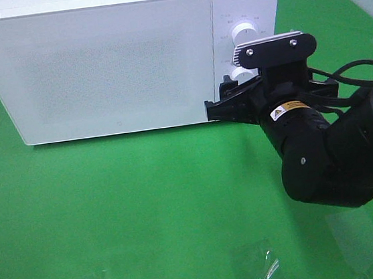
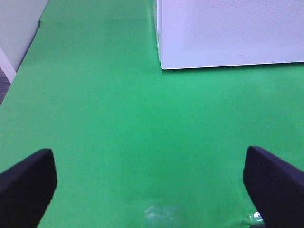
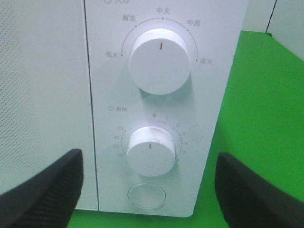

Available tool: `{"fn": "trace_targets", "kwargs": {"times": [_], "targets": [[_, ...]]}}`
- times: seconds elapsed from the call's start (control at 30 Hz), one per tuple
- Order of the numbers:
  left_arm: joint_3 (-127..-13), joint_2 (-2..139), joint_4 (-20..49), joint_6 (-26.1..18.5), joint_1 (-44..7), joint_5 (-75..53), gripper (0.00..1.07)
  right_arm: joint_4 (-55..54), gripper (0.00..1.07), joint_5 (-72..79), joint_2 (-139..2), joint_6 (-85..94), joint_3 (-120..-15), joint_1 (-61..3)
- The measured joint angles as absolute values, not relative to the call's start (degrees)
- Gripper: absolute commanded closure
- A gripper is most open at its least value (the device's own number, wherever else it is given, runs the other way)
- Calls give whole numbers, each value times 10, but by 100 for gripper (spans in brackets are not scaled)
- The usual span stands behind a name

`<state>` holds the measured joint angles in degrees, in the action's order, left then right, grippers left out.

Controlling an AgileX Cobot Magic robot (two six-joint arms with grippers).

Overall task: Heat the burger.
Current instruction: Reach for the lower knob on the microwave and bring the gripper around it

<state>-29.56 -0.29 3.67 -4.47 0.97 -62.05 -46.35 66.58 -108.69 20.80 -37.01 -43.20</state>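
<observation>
Cannot find the round burger with its glossy golden-brown bun in any view. Judge it most likely shut inside the white box-shaped microwave oven (image 1: 124, 66), sitting at 11 o'clock in the high view on the green cloth-covered table (image 1: 115, 222). Cannot confirm that through the frosted white door (image 3: 42, 85), seen closed flush.

Read the loading step, then, as probably done and the heating as not yet started. See the dark mark on the small round white timer knob (image 3: 151, 151) standing at 12 o'clock on its dial, against the zero. See the larger round white power knob (image 3: 160, 61), at 12 o'clock from the timer knob, marked to the middle of its arc. Leaves, by this reading, winding the timer round, waiting out the heat, and taking the burger back out.

Find the right gripper (image 3: 149, 161) at 3 o'clock in the high view, facing the white control panel (image 3: 213, 95). Note its black jaws spread wide, one to either side of the timer knob, clamped on nothing. Cannot tell how close the pads (image 3: 47, 190) stand to the panel face.

Catch the left gripper (image 2: 148, 156) only through its own wrist camera. Note its black jaws parted as wide as they go, empty, poised over bare green cloth, well apart from the microwave oven's near corner.
</observation>
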Motion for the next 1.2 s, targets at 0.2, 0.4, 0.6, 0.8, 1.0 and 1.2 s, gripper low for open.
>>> {"fn": "trace_targets", "kwargs": {"times": [0.2, 0.4, 0.6, 0.8, 1.0, 1.2], "targets": [[-296, -3, 37, -45, 10, -621, 7, -448, 34, 659, -1087, 197, -383, -415], [-296, -3, 37, -45, 10, -621, 7, -445, 34, 663, -1117, 190, -391, -415], [-296, -3, 37, -45, 10, -621, 7, -442, 34, 662, -1144, 182, -406, -415], [-296, -3, 37, -45, 10, -621, 7, -431, 34, 658, -1164, 180, -431, -398], [-296, -3, 37, -45, 10, -621, 7, -405, 34, 654, -1181, 166, -453, -375], [-296, -3, 37, -45, 10, -621, 7, -399, 34, 651, -1187, 163, -462, -375]]}}
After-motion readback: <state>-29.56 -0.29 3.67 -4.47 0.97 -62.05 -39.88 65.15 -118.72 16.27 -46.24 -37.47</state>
